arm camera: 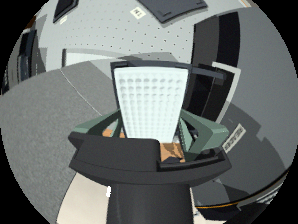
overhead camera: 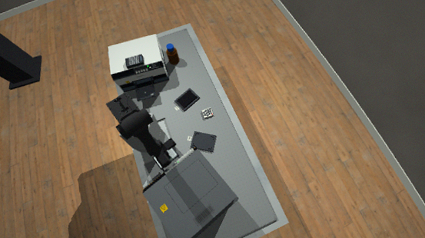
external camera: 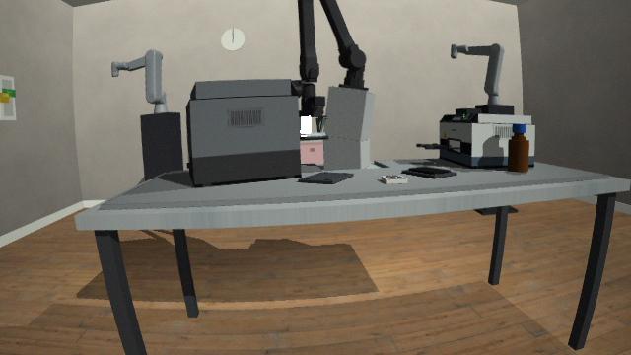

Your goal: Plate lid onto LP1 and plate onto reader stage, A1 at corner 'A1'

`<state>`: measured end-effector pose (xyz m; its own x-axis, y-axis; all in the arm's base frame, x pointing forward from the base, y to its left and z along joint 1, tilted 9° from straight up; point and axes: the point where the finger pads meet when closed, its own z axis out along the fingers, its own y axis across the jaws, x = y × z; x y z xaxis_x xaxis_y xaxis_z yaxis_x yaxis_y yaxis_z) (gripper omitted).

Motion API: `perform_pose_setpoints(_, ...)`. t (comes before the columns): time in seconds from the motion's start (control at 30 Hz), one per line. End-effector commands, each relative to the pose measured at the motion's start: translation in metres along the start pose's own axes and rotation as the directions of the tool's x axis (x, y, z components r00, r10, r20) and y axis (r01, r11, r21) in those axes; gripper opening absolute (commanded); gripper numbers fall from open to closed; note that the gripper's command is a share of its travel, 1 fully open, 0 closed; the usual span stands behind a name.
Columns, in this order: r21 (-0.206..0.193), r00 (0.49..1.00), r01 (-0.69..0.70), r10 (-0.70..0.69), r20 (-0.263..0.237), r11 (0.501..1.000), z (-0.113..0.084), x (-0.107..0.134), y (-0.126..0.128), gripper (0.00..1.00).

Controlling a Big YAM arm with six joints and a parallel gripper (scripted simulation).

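The white plate (arm camera: 151, 97) shows bare wells in the wrist view, with no lid on it. It is at the reader's stage (arm camera: 206, 71), whose dark rim shows around its far end. Whether it rests fully flat cannot be told, and its A1 mark is unreadable. My gripper (arm camera: 150, 111) is shut on the plate, one green finger against each long side. The grey reader (overhead camera: 199, 182) (external camera: 246, 133) stands beside it. The dispenser's stage (overhead camera: 145, 91) (external camera: 428, 146) bears no plate. LP1 (overhead camera: 180, 105) holds a dark flat piece that looks like the lid; its seating is unclear.
The white dispenser (overhead camera: 133, 50) (external camera: 485, 143) stands at the other end of the bench, with the blue-capped brown bottle (overhead camera: 172, 56) (external camera: 518, 150) upright beside it. The dark N1 nest (overhead camera: 204, 141) (external camera: 326, 177) and a small white patterned block (overhead camera: 207, 113) (external camera: 393, 179) are near LP1.
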<state>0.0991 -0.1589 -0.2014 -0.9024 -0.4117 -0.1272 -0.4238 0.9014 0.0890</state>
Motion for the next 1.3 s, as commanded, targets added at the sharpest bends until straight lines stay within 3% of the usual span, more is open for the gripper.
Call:
perform_pose_setpoints(0.0, 0.026, 1.000, 0.007, -0.007, 0.004, 1.000, 0.0225, -0.0026, -0.0277, 0.86)
perform_pose_setpoints(1.27, 0.029, 1.000, 0.008, -0.008, 0.004, 1.000, 0.0264, -0.0027, -0.0285, 0.86)
